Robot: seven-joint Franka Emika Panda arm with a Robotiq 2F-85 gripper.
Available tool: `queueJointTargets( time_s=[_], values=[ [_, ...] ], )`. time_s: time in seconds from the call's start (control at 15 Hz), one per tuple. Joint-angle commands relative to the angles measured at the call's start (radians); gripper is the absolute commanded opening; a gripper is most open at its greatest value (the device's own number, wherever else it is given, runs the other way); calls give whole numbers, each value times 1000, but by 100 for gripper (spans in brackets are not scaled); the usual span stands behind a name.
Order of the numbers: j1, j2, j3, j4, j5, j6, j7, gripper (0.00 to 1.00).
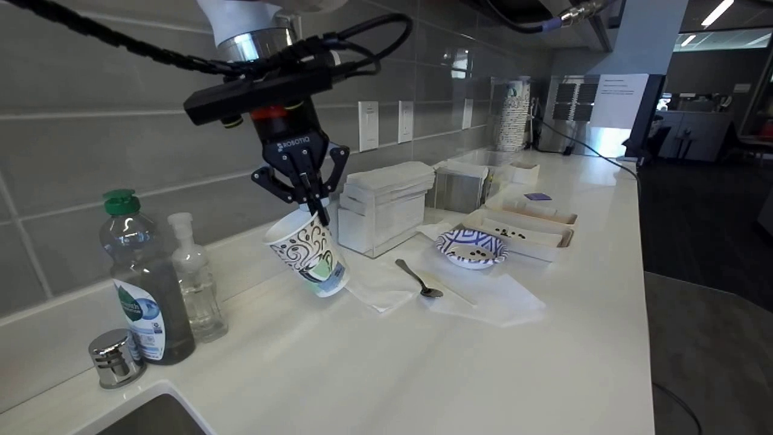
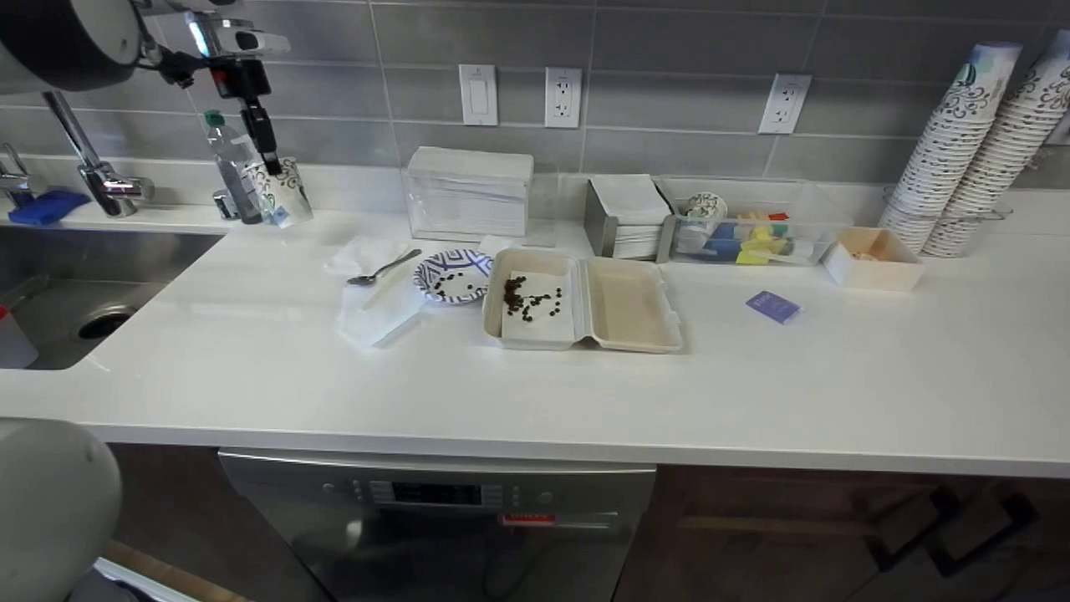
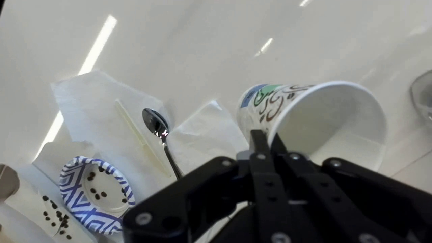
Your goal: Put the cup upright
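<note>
Wrist view: and there it is, the Robotiq gripper (image 3: 268, 137) clenched on the printed paper cup (image 3: 314, 118), pinching the wall at the rim — one finger inside the mouth, one outside
Paper cup: leaning hard; in an exterior view its mouth tips toward the green-capped dish-soap bottle (image 1: 151, 281), its base toward the spoon (image 1: 430, 292), and the cup itself is between those two, close to the countertop (image 1: 459, 374)
Upright: not yet — I'd call this the righting step, grip made, tilt to be taken out
Next move: turn the wrist, surely, until the base is level, ease down till it sits flat, and only then spread the fingers and lift clear
Cup wall: thin paper pinched at one spot, so I'd expect a swivel or a buckle if the base lands edge-first
Cup base: here's the puzzle, no view settles whether its low edge touches the countertop or hangs just above
Fingertips: overlapping, hard to split apart in both exterior views
Robot arm (image 2: 104, 33): cut off in an exterior view, where the cup shows small against the dish-soap bottle, its lean tough to gauge
Right edge: a clear rounded thing (image 3: 423, 96), cut off in the wrist view, perhaps a bottle's foot, too little showing to name it for sure
</note>
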Motion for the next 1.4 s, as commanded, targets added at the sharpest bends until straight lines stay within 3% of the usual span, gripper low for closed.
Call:
queueJointTargets(
  time_s=[0.0, 0.33, 0.53, 0.87, 1.0, 1.07, 1.13, 1.33],
  values=[
    [-11, -124, 10, -240, 23, 209, 42, 1],
    [-36, -254, 25, -471, 34, 460, -24, 1],
    [-107, -341, 73, -599, 91, 543, -83, 1],
    [-207, -439, 98, -743, 229, 565, -168, 1],
    [-242, -463, 105, -796, 282, 599, -262, 1],
    [-255, -463, 105, -803, 307, 587, -291, 1],
    [-230, -421, 98, -725, 244, 550, -226, 4],
    [-252, -436, 96, -762, 274, 556, -270, 4]
  ],
)
